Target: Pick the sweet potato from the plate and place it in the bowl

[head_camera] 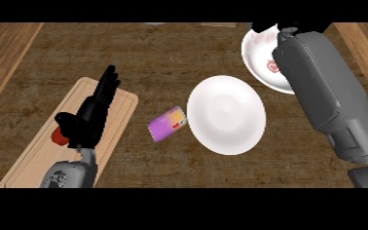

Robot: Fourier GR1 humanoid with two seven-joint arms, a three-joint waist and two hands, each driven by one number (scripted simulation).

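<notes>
With my right hand (267, 28) mostly hidden behind its forearm at upper right, I can't tell if its fingers are apart or clamped on anything. It sits over the bowl (260, 63), white with a red mark inside. Sweet potato isn't visible anywhere; plate (226, 114) at centre is bare, so I'd guess it's in that hand or behind the arm. Risk: releasing blind, it could clip the rim and roll onto the counter (165, 53). Left hand (90, 114) rests at left, fingers straight, over a board (122, 112), with something red (57, 135) beside it. Purple card (167, 123) lies touching the plate's left edge. Counter is dark wood grain, paler strips at both upper corners.
</notes>
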